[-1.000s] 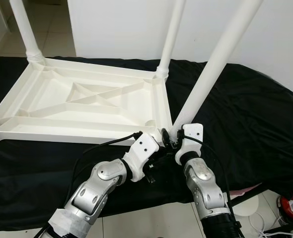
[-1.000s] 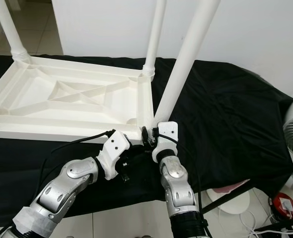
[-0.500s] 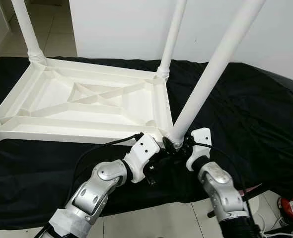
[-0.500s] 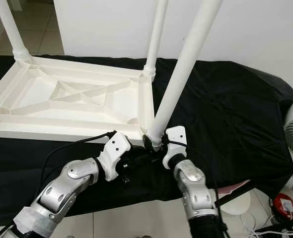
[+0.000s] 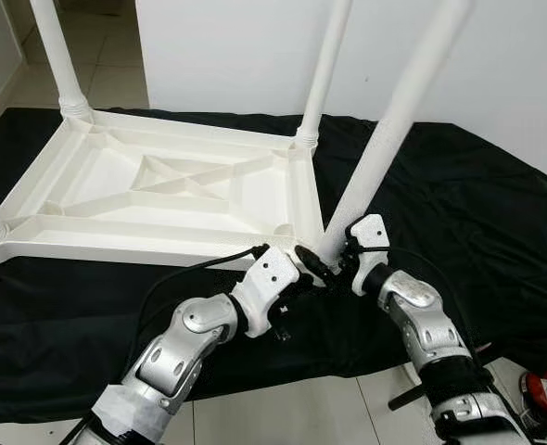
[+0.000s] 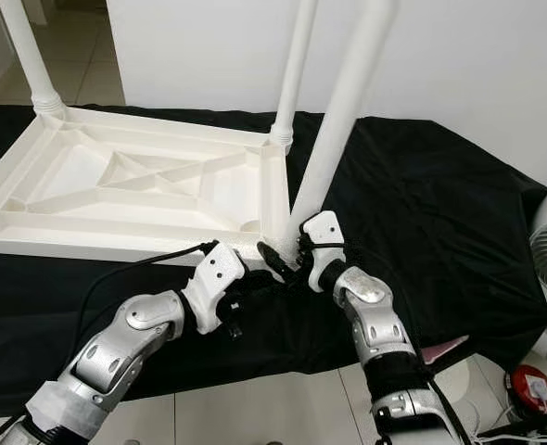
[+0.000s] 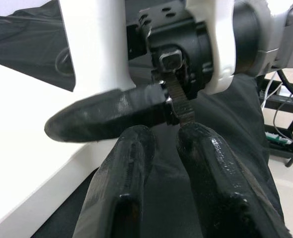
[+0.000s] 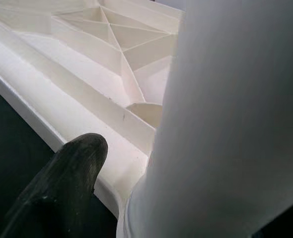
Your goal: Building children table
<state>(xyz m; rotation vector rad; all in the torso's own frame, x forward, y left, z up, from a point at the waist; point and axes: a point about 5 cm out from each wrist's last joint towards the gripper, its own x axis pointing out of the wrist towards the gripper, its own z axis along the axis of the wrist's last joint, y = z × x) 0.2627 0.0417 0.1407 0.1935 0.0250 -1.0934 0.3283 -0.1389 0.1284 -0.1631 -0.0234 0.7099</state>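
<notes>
Leg [image 5: 385, 158] is standing upright at the tabletop [image 5: 162, 185] corner, with our right gripper open around its base; left gripper [image 7: 159, 148] is waiting shut beside it.

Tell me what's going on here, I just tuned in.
The robot is assembling a white children's table that lies upside down on a black cloth. Three legs stand in their corner sockets. The right pincer is open around the base of the fourth leg, which stands upright at the near right corner. The left pincer sits beside that corner, its fingers close together with nothing between them.
</notes>
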